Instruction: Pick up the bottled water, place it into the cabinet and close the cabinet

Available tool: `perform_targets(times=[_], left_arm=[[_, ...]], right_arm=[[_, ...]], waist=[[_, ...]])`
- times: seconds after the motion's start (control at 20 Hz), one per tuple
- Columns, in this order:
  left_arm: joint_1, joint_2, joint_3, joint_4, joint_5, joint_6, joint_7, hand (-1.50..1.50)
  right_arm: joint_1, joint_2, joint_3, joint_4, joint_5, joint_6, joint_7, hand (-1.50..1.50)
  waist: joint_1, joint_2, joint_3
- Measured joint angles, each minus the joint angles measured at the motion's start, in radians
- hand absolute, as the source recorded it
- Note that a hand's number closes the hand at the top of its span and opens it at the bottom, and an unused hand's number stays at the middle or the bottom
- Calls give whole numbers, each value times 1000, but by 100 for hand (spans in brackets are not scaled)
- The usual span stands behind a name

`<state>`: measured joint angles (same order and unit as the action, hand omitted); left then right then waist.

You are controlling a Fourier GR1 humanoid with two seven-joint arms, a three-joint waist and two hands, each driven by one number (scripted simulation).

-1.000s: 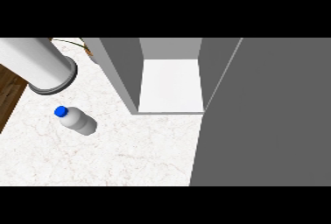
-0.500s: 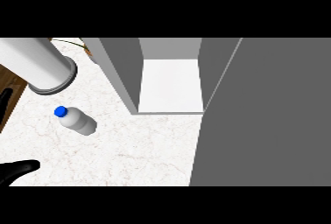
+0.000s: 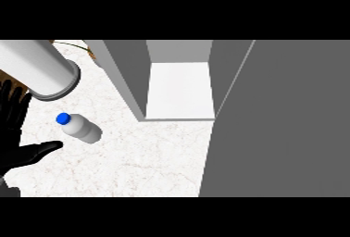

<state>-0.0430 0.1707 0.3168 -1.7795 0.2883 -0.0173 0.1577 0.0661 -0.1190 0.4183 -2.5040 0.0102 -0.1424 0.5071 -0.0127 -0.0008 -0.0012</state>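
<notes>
At the far left edge we are seeing the left hand (image 3: 15, 139), its fingers held straight and spread and pointing up the frame, its thumb sticking out to the right over the counter (image 3: 137, 162); it is grasping nothing. The thumb tip is lying just beside the bottled water (image 3: 81, 130) without touching it, as far as we can tell. Above the hand, a large white cylinder (image 3: 42, 69) with a darker grey rim is slanting in from the upper left corner.

The bottled water is standing upright on the white marbled counter, to the left of the cabinet (image 3: 171, 78) and well apart from it. Its long axis is running diagonally in the frame, with the blue cap (image 3: 64, 119) pointing to the upper left and the base to the lower right.

Further right, the cabinet is standing open; we are looking at its white floor and grey walls, with nothing sitting inside. Its door (image 3: 280, 120) is filling the right side as a broad grey panel. Our right hand is not showing anywhere.
</notes>
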Motion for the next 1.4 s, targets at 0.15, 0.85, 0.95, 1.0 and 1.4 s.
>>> perform_targets(times=[0.15,0.85,0.95,1.0,1.4], left_arm=[[-16,8,8,94,-16,-19,-56,-150],[-65,-2,19,515,-84,-94,-374,-150],[-82,-3,23,587,-94,-96,-421,-150],[-91,5,31,631,-94,-106,-449,-150],[-155,47,62,912,-116,-148,-625,-150]], right_arm=[[5,-5,18,-1,3,-8,-5,-150],[-28,-44,28,-5,13,-42,14,-150],[-24,-49,24,-3,13,-41,1,-150],[-33,-46,26,-1,13,-45,5,-150],[-51,-51,61,-2,20,-70,26,-150]], waist=[[0,0,0],[-1,0,0],[-2,0,0],[-1,0,0],[-3,0,0]])
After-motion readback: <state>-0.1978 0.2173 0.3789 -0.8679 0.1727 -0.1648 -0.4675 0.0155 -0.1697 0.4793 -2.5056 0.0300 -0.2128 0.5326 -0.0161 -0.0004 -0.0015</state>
